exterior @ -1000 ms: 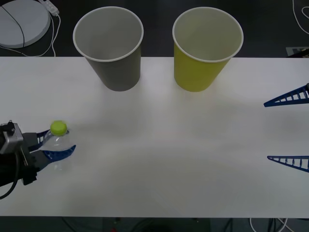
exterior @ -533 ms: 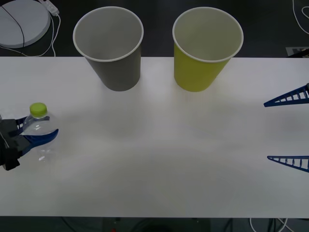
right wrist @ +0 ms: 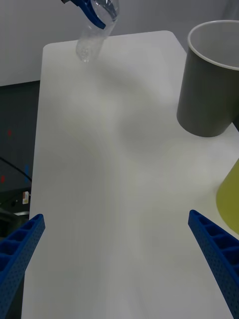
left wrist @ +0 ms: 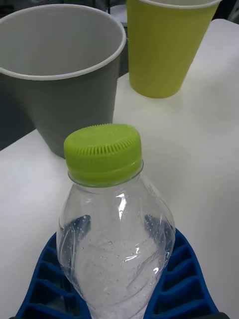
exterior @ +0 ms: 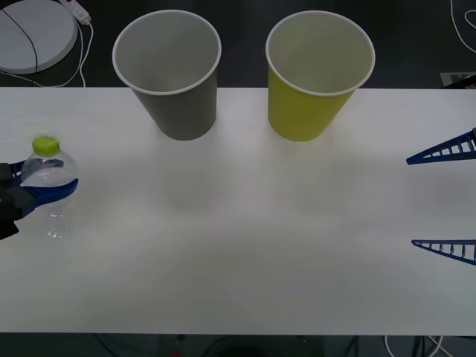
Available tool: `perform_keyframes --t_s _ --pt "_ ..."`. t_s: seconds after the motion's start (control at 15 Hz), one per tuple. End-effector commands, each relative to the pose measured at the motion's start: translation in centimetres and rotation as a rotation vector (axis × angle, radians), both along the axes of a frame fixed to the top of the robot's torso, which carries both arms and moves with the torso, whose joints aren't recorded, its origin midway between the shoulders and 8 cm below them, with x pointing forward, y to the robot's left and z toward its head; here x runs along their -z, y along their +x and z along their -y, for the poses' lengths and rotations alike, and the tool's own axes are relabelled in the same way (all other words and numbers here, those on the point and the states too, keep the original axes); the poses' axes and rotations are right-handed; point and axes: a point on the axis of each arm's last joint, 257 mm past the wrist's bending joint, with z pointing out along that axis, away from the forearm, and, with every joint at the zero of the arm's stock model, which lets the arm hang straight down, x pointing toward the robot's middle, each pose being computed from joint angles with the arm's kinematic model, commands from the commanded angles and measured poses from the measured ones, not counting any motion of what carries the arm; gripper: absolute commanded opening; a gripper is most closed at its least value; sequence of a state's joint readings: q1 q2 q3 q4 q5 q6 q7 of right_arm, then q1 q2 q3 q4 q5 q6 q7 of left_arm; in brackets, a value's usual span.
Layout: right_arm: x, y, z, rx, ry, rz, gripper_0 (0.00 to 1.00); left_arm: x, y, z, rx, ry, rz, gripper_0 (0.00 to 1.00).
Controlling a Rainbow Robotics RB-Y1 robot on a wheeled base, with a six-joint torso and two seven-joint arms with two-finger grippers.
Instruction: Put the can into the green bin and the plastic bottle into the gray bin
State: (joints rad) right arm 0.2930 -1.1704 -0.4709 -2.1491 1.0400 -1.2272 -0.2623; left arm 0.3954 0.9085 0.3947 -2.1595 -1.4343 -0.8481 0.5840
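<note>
My left gripper [exterior: 43, 193] is shut on the plastic bottle [exterior: 50, 175], a clear one with a lime-green cap, held upright above the table's left edge. In the left wrist view the bottle [left wrist: 114, 229] stands between the blue fingers [left wrist: 45, 279], with the gray bin [left wrist: 59, 94] and the green bin [left wrist: 164, 50] beyond it. Both bins stand upright at the table's far edge, the gray bin [exterior: 178, 104] left of the green bin [exterior: 306, 104]. My right gripper [exterior: 410, 201] hangs open at the right edge, holding nothing. The can is out of view.
A white round disc [exterior: 33, 33] with a cable lies off the table at the back left. The white table [exterior: 245, 245] stretches bare between the two arms. The right wrist view looks across it to the held bottle [right wrist: 94, 35].
My left gripper has carried the bottle leftward and toward the far side, and the bottle has risen off the table. The right arm has not moved.
</note>
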Motion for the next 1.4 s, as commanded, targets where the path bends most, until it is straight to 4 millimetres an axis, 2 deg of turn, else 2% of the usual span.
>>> perform_keyframes --t_s 0.07,0.93,1.2,1.4 --pt "0.0 0.0 0.0 0.000 0.000 0.000 1.00 -1.1 1.0 -0.5 -0.014 0.024 0.005 0.00" --pt "0.0 0.0 0.0 0.000 0.000 0.000 1.00 -6.0 3.3 -2.5 -0.054 0.165 -0.125 0.00" --pt "0.0 0.0 0.0 0.000 0.000 0.000 1.00 -7.5 5.4 -3.5 -0.040 0.186 -0.152 0.00" --pt "0.0 0.0 0.0 0.000 0.000 0.000 1.00 -8.0 7.2 -3.4 -0.035 0.185 -0.165 0.00"
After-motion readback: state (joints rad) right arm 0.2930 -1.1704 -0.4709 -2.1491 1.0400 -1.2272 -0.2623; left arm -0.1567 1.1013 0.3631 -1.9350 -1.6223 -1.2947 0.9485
